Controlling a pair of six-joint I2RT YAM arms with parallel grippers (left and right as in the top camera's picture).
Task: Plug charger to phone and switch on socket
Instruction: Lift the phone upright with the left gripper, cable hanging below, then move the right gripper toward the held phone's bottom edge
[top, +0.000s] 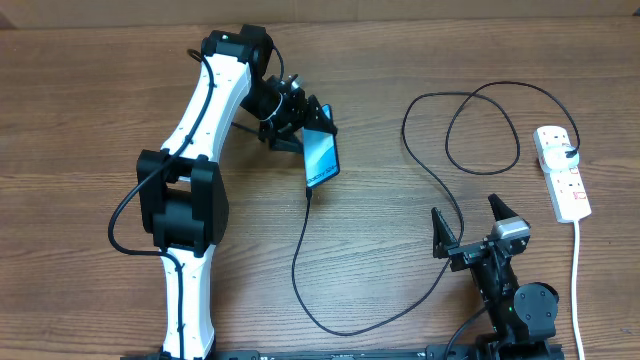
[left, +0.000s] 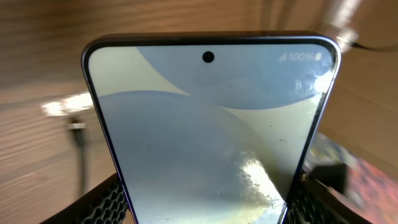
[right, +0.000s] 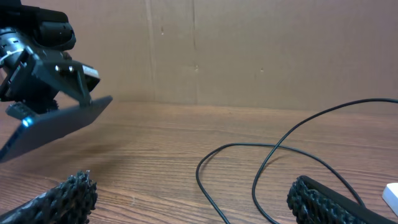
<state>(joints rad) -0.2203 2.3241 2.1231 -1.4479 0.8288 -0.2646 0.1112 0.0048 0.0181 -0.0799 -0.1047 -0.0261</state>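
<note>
Wooden counter (top: 100, 60): left tool (top: 313, 124) clamps the raised phone (top: 322, 160), right tool (top: 466, 212) gapes empty. Plugging seems in hand; next, the charger (top: 297, 250) tip must meet the port.

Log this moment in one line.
left hand: holding phone, raised | right hand: open, idle | charger: unplugged, tip on table | socket: untouched
</note>
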